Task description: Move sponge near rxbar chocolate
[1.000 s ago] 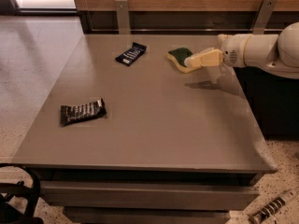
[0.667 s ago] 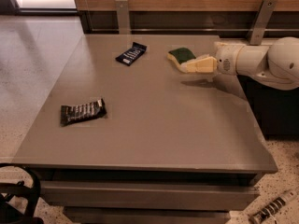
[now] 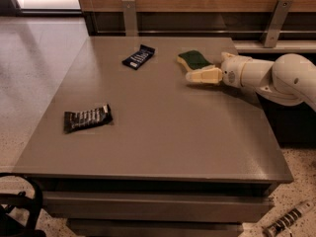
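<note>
The sponge [image 3: 193, 59], pale yellow with a dark green top, lies flat on the grey table [image 3: 163, 132] at the far right. My gripper [image 3: 197, 74] reaches in from the right and sits low over the table, right against the sponge's near edge. The rxbar chocolate [image 3: 87, 118], a black wrapper with white lettering, lies near the table's front left, far from the sponge.
A dark navy-blue wrapped bar [image 3: 138, 57] lies at the back of the table, left of the sponge. A wooden wall with metal brackets [image 3: 130, 16] runs behind the table. A dark object [image 3: 15, 211] stands on the floor at lower left.
My gripper and forearm have dropped slightly lower and settled beside the sponge. The sponge and both bars have stayed where they were.
</note>
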`<state>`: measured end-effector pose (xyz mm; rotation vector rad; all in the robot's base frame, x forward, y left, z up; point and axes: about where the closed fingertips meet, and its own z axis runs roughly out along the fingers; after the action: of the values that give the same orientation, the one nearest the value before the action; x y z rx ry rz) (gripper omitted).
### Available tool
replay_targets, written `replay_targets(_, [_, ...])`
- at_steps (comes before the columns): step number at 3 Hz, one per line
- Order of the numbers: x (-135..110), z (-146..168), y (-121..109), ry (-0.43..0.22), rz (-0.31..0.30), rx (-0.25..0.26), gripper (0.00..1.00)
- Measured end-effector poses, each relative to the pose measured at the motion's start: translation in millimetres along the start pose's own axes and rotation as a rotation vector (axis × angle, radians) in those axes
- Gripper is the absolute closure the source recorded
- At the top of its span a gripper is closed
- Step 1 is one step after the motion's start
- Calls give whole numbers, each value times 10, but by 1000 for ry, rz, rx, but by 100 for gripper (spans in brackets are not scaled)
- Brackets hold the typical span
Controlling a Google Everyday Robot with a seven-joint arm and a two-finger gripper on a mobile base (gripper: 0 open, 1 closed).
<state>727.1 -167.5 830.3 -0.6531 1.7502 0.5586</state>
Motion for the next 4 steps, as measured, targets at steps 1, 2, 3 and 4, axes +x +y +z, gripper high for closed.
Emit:
replay_targets(1, [64, 79, 40, 14, 3, -2, 0])
replay_targets(2, [104, 169, 94, 34, -12, 4, 19])
replay_targets(3, [102, 186, 110, 33, -11, -1, 41])
replay_targets(4, [103, 207, 128, 33, -11, -5, 64])
